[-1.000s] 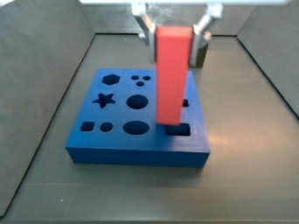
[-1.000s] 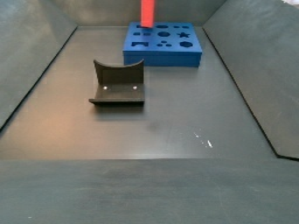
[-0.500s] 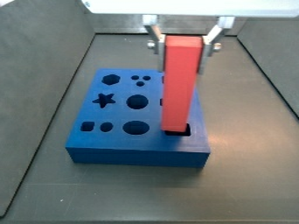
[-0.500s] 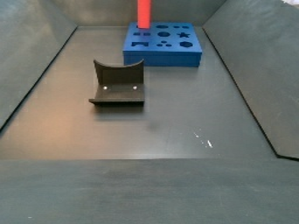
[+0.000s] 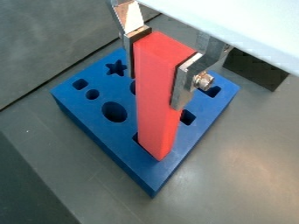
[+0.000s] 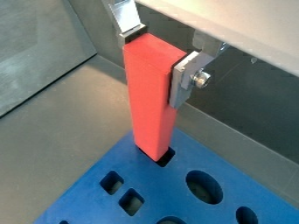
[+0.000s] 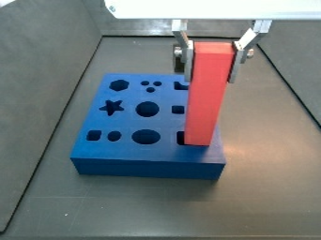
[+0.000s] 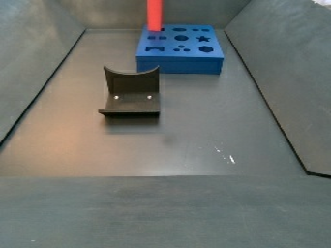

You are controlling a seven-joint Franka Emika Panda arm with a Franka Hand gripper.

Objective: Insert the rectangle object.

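On the desk, the blue board carries the red rectangle object upright, its lower end partly over, not in, the rectangular slot near the board's 4 o'clock corner. The end effector clamps the bar's upper part, silver fingers pressed against opposite faces.

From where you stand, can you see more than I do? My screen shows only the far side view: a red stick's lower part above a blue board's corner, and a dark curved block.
Observer: Yes. The end effector grips the red rectangular bar near its top, a silver finger on each side.
Visitor: Is the stick in the board?
Observer: Not yet. Its lower end is partly over a rectangular hole at the edge of the blue board; the whole bar stands above it.
Visitor: Is it straight?
Observer: It leans slightly in a side view.
Visitor: Other holes?
Observer: A star hole, round holes and small square ones, all empty.
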